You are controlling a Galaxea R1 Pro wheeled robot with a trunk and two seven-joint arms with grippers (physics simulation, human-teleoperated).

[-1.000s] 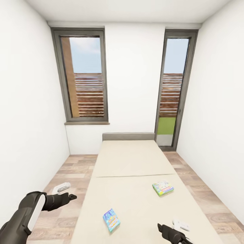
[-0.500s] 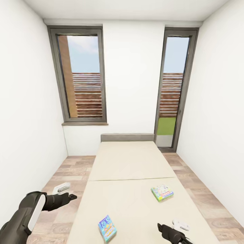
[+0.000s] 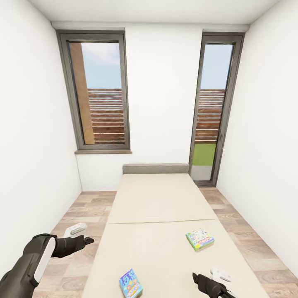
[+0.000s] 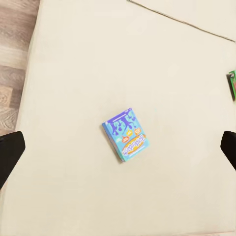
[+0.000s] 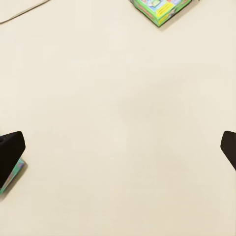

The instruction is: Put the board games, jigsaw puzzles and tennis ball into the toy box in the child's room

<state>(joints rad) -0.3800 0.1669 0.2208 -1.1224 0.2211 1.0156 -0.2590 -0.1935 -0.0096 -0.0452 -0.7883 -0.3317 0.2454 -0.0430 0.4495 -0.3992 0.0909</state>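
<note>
Two board games lie on the beige bed [image 3: 157,198]. A small blue one [image 3: 130,283] is near the foot end, and in the left wrist view that blue box [image 4: 126,134] lies flat on the mattress between the wide-apart dark fingertips [image 4: 10,152]. A green one [image 3: 200,239] lies farther up on the right. The right wrist view has the green box [image 5: 162,9] at one edge and a corner of the blue box [image 5: 12,177] beside a fingertip [image 5: 10,150]. My left gripper [image 3: 80,234] hangs open over the floor left of the bed. My right gripper [image 3: 212,278] is open above the mattress.
The bed's grey headboard [image 3: 155,168] stands against the far white wall between two tall grey-framed windows [image 3: 99,91]. Strips of wood-plank floor [image 3: 78,215] run along both sides of the bed, with white walls close on either side.
The whole picture has shifted: the camera has moved closer to the bed, so both game boxes now sit lower in view. Both arms hold the same pose.
</note>
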